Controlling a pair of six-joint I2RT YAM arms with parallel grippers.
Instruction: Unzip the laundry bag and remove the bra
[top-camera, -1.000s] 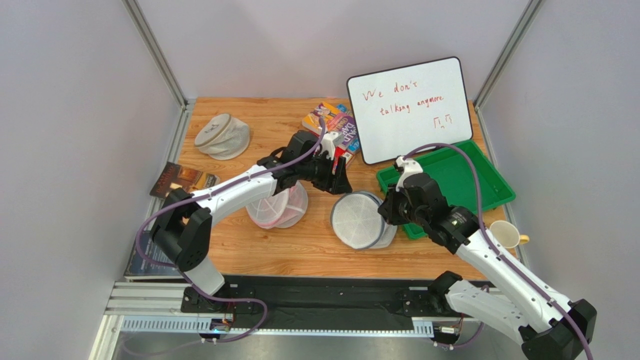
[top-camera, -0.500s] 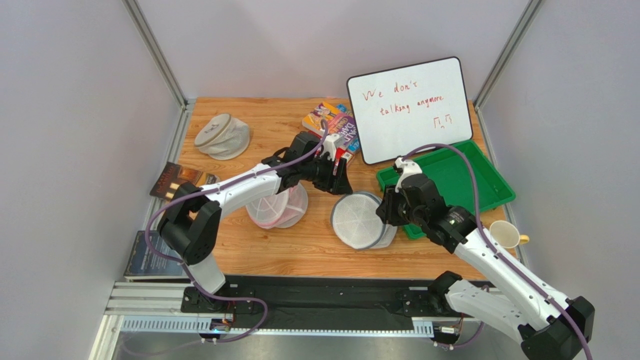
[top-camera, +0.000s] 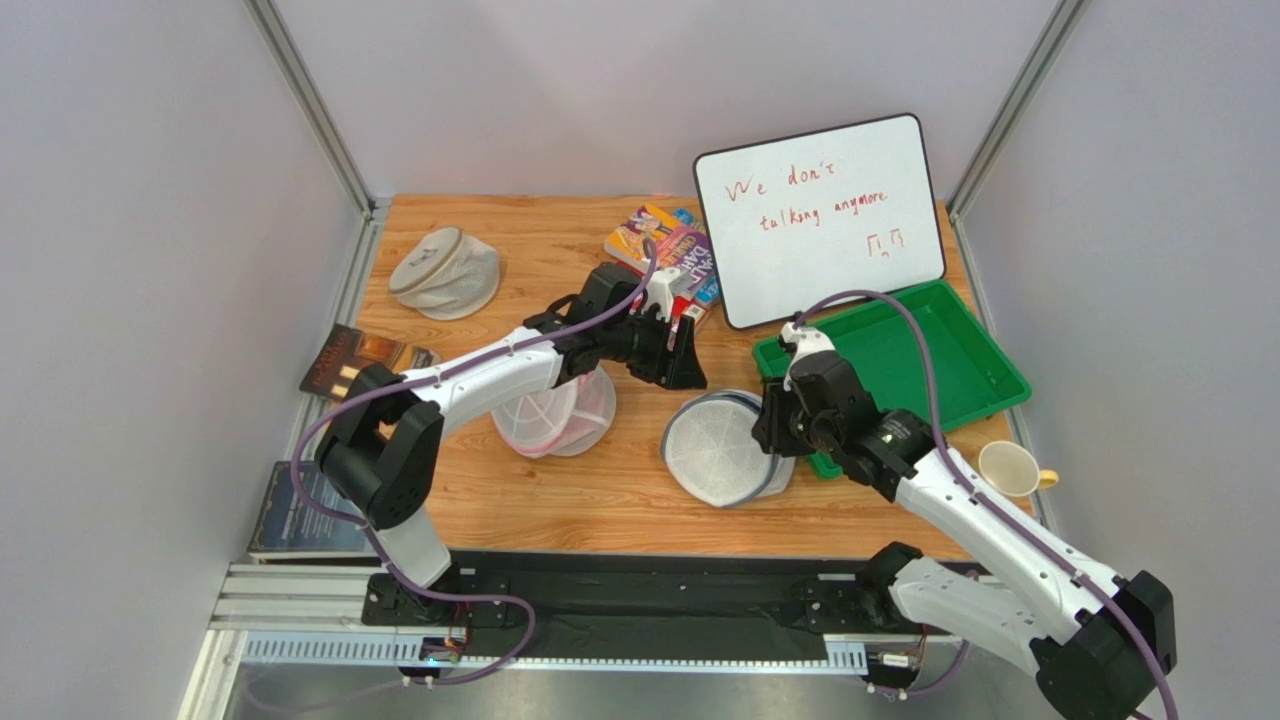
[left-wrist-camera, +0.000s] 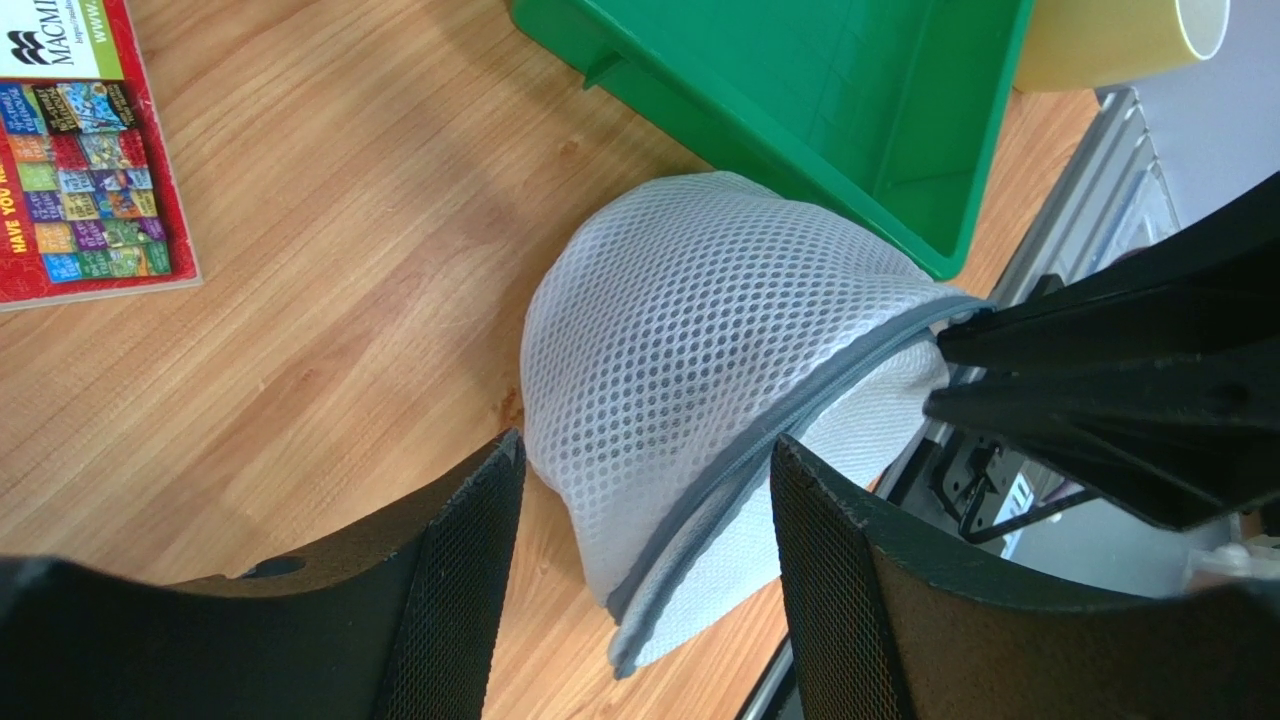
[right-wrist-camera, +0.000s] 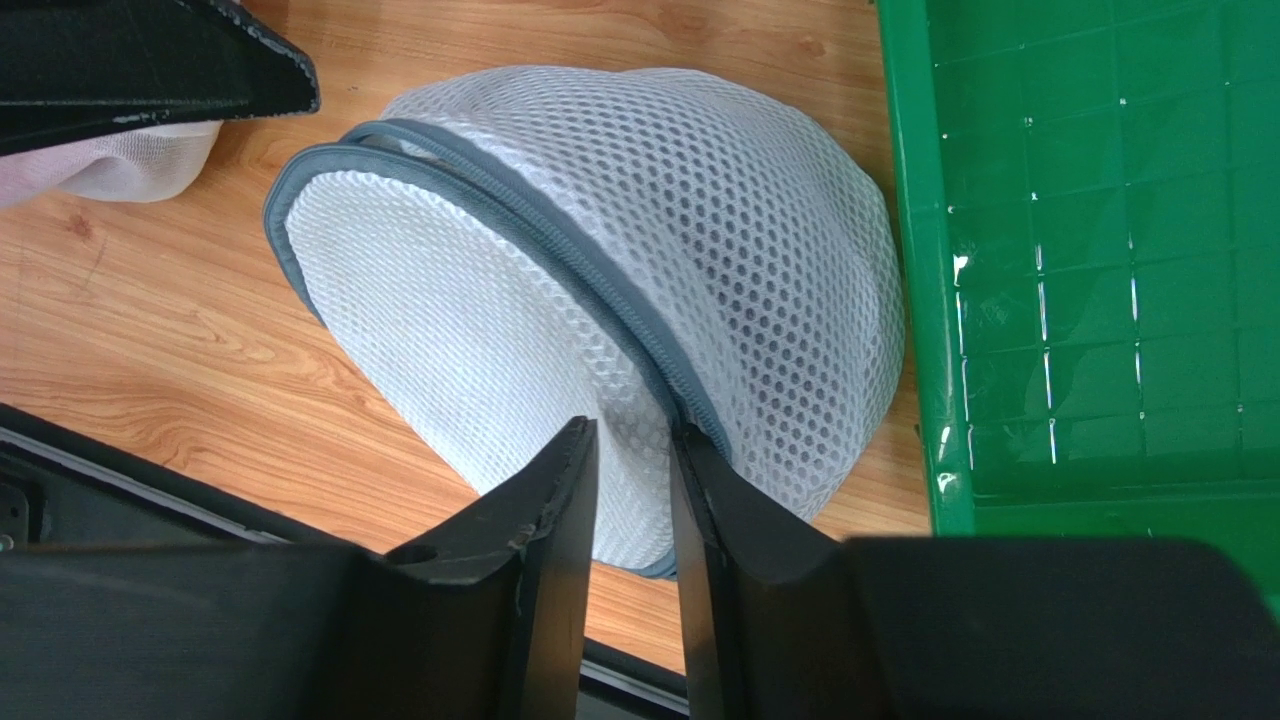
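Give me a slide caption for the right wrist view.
Right tool straddling the grey-blue zipper rim of the white mesh laundry bag, beside the green tray.

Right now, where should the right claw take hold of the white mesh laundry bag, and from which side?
The grey-blue zipper rim: it stands up as a raised ridge across the laundry bag, while the mesh around it looks limp. Bring the right claw down from above, jaws straddling the ridge, since the green tray crowds the bag's right side.

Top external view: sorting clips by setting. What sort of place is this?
Likely a lab robot cell: two arms mounted on a metal frame along a wooden table's edge, grey panel walls, whiteboard and green tray as props.
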